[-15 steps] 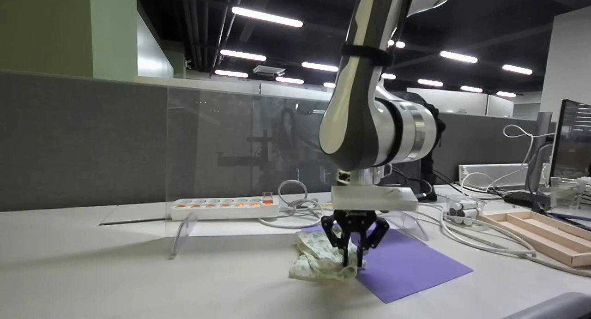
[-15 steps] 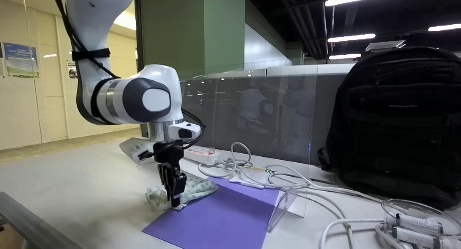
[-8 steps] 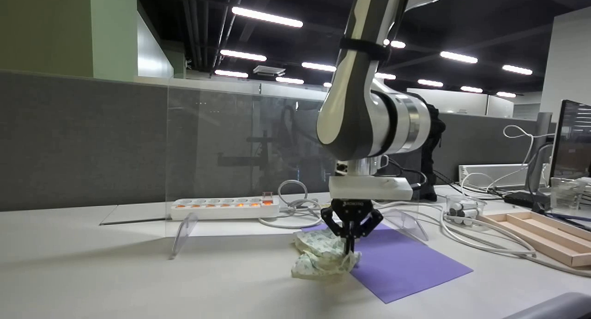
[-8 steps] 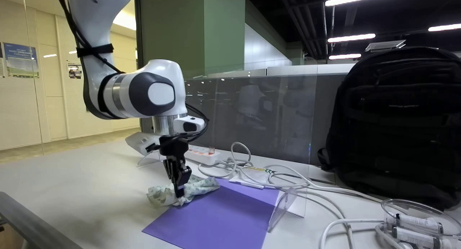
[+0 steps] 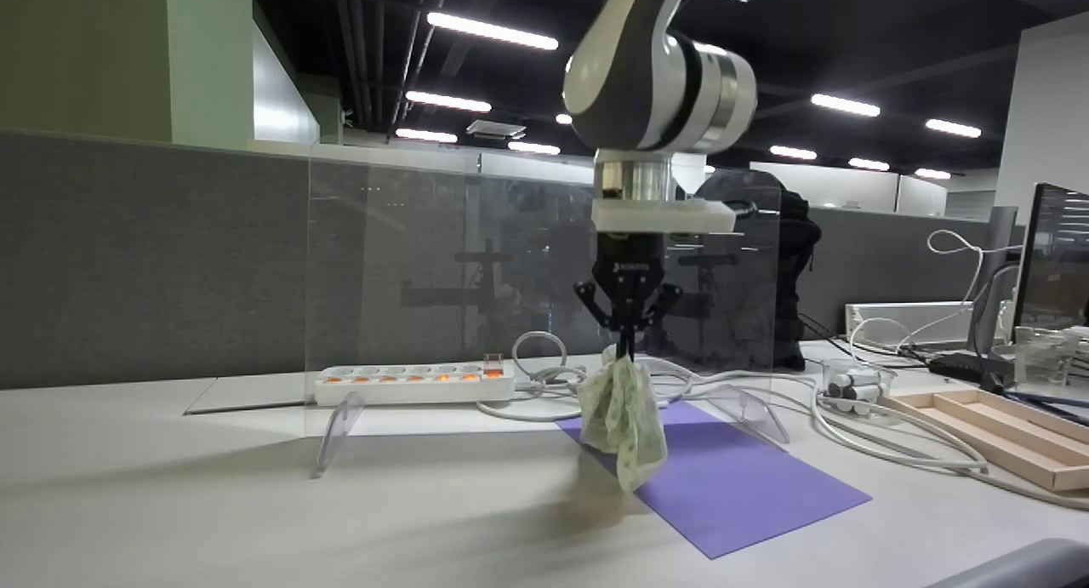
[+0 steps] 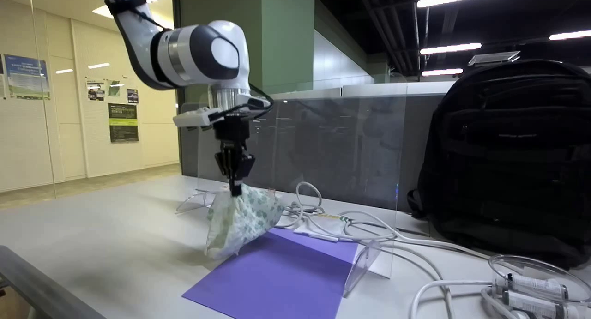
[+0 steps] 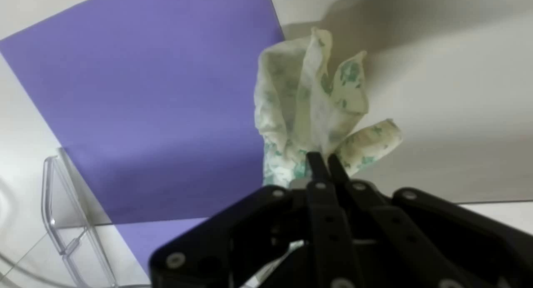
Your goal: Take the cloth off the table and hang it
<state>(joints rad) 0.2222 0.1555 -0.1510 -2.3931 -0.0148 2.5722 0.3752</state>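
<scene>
Wrist view: hand (image 7: 324,158) holds cloth (image 7: 306,96) over sheet's (image 7: 166,108) edge

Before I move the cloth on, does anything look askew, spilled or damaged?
Slightly askew: the purple sheet lies at a slant under the clear panel, poking out on both sides. White cables tangle loosely behind the panel. I see no spill or damage, and the green-patterned cloth hangs bunched from the gripper, which looks normal.

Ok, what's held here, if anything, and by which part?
The hand holds the cloth by a bunched part near its top; the rest hangs down.
</scene>
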